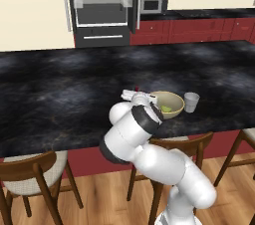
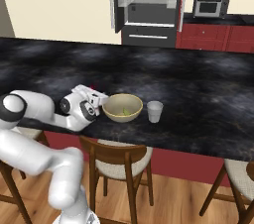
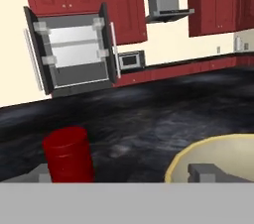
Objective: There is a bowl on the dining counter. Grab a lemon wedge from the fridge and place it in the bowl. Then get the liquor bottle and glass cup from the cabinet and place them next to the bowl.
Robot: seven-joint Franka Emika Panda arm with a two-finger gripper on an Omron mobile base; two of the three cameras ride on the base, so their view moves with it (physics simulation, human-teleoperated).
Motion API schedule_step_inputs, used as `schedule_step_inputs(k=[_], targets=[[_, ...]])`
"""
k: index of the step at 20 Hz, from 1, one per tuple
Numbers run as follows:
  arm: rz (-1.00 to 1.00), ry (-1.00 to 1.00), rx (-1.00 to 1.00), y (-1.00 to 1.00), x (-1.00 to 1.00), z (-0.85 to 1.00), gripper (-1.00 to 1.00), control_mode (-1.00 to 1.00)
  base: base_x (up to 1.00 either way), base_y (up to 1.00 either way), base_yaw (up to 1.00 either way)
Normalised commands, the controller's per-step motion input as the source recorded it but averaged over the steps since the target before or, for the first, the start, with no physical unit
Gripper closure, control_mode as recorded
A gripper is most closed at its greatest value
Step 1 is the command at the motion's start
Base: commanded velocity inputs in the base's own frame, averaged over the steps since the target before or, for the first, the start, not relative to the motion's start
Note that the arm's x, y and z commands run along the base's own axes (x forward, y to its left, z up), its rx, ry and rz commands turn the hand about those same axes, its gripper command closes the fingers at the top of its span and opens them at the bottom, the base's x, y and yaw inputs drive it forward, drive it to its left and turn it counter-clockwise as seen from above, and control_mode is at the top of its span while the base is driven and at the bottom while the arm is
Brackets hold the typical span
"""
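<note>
Closest to us in the hand view stands the red top of the liquor bottle [image 3: 68, 154], between our two finger tips; our gripper [image 2: 96, 100] appears open, low over the dining counter [image 1: 60, 94] just left of the bowl [image 2: 122, 107]. We see the lemon wedge [image 2: 126, 113] lying inside the bowl. On the bowl's other side stands the glass cup [image 2: 155, 111], upright, near it. Behind the counter, the fridge [image 2: 149, 5] stands with its doors open.
</note>
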Motion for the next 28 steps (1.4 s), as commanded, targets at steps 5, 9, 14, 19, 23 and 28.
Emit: schedule_step_inputs(k=[5, 9, 14, 19, 23, 28], targets=[[0.0, -0.05, 0.03, 0.12, -0.01, 0.83, -1.0, -1.0, 0.0, 0.0, 0.0], [0.0, -0.03, 0.07, 0.19, -0.18, 1.0, -1.0, -1.0, 0.0, 0.0, 0.0], [0.0, -0.01, 0.06, 0.15, -0.46, 1.0, -1.0, -1.0, 0.0, 0.0, 0.0], [0.0, 0.0, 0.05, 0.01, -0.93, 0.99, -1.0, -1.0, 0.0, 0.0, 0.0], [0.0, 0.0, 0.02, 0.0, -1.0, 0.99, -1.0, -1.0, 0.0, 0.0, 0.0], [-0.01, 0.04, 0.03, -0.02, -1.0, 1.0, -1.0, -1.0, 0.0, 0.0, 0.0]])
